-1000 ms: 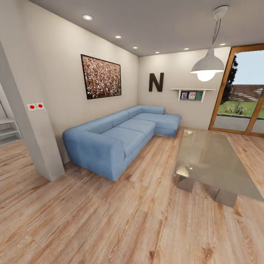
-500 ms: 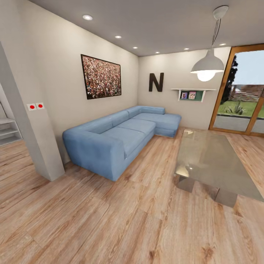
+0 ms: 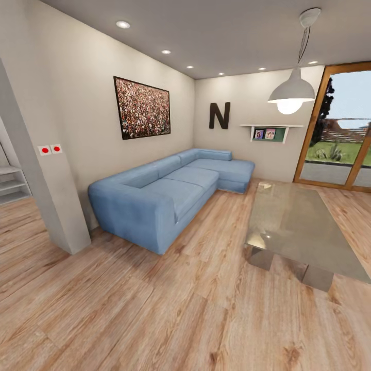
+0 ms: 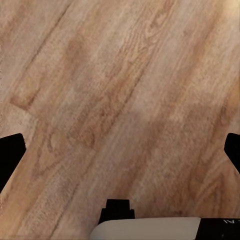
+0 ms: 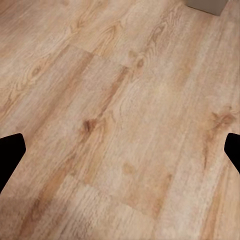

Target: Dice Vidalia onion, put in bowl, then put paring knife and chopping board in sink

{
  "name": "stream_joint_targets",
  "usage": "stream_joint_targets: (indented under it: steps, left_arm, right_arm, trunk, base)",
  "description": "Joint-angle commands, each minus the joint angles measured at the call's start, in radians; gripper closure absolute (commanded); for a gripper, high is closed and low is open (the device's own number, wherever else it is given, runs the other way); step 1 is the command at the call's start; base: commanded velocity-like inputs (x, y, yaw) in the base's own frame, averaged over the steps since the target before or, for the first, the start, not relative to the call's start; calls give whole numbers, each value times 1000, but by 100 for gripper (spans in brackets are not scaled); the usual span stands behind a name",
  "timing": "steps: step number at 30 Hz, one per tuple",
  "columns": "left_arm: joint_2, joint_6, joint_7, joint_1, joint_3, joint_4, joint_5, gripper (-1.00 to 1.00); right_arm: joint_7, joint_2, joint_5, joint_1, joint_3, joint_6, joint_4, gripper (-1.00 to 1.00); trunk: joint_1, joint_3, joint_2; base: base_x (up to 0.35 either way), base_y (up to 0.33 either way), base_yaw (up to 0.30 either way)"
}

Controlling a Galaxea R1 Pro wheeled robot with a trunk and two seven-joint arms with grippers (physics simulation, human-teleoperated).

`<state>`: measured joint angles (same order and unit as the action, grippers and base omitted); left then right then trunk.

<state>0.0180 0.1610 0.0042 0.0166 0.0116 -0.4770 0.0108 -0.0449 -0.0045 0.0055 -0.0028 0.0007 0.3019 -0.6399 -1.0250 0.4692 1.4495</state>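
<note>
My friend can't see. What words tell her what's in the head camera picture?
A living room with a long blue corner sofa against a pale wall, on a wooden floor. A glass coffee table stands to the right of it, under a white hanging lamp. A framed picture and a big letter N hang on the walls.

— What is running out of frame in the living room?
— The glass coffee table is being cropped at the right edge, the stairs at the left.
— And the wrist cameras?
— Black fingertips are poking in from the sides, mostly cropped; another tip likewise.
</note>
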Motion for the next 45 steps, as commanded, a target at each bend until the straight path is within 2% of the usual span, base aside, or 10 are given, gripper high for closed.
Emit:
stream_joint_targets:
  steps: [1,7,13,28,45]
  left_arm:
    - [1,3,0,0,1,0,3,-100]
    - [4,7,-2,0,1,5,19,-100]
    - [4,47,-1,0,0,10,21,-100]
    - [1,53,-1,0,-1,12,22,-100]
    - [2,54,-1,0,-1,12,22,-100]
  right_arm:
    - [-3,0,1,0,1,3,0,-100]
    - [-5,0,1,0,0,3,1,-100]
    - [-6,0,1,0,1,3,2,-100]
    - [-6,0,-1,0,-1,8,17,-100]
    - [-6,0,-1,0,-1,8,19,-100]
  trunk:
    - [0,1,0]
    - [0,1,0]
    - [0,1,0]
    - [0,-1,0]
    - [0,-14,0]
  base:
    - [0,0,0]
    - [0,0,0]
    - [0,0,0]
    - [0,0,-17]
    - [0,0,-207]
